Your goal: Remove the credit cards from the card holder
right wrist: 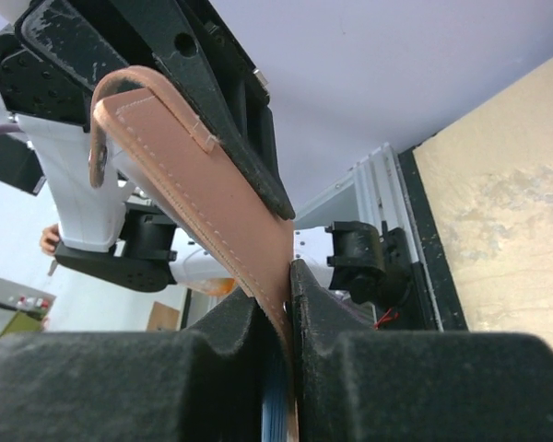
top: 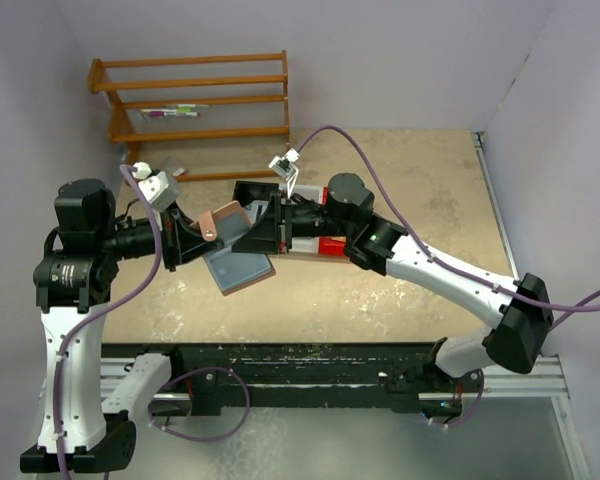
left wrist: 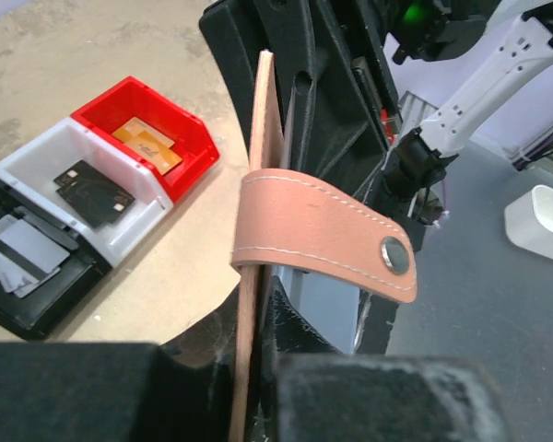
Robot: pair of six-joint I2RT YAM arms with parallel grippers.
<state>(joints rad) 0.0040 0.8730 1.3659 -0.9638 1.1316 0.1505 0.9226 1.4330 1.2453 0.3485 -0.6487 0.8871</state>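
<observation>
While my right claw starts to let go, my left claw [left wrist: 254, 373] presses its black padded fingers together on the small pinkish-brown leather-like folding card holder [top: 236, 250]. I hold it in the air between my two arms, above the beige speckled worktop [left wrist: 74, 55].

In the left wrist view the thin leather panel stands edge-on between my pads. A rounded strap tab [left wrist: 323, 235] with white stitching and a round metal snap [left wrist: 396, 255] curls off to the right. In the right wrist view the same stitched leather rises out of my slightly opened pads, with a sliver of light blue lining between them. From above, the holder lies unfolded, its smooth blue-grey lining facing up.

Farther out on the worktop, three plastic bins sit touching in a row. The glossy red bin [left wrist: 192, 138] holds a flat golden-yellow card [left wrist: 147, 145]. The white bin [left wrist: 46, 152] holds dark cards [left wrist: 97, 189], and the black bin [left wrist: 46, 318] holds grey cards [left wrist: 18, 253].

At the far wall stands a slatted orange wooden rack [top: 195, 100].
</observation>
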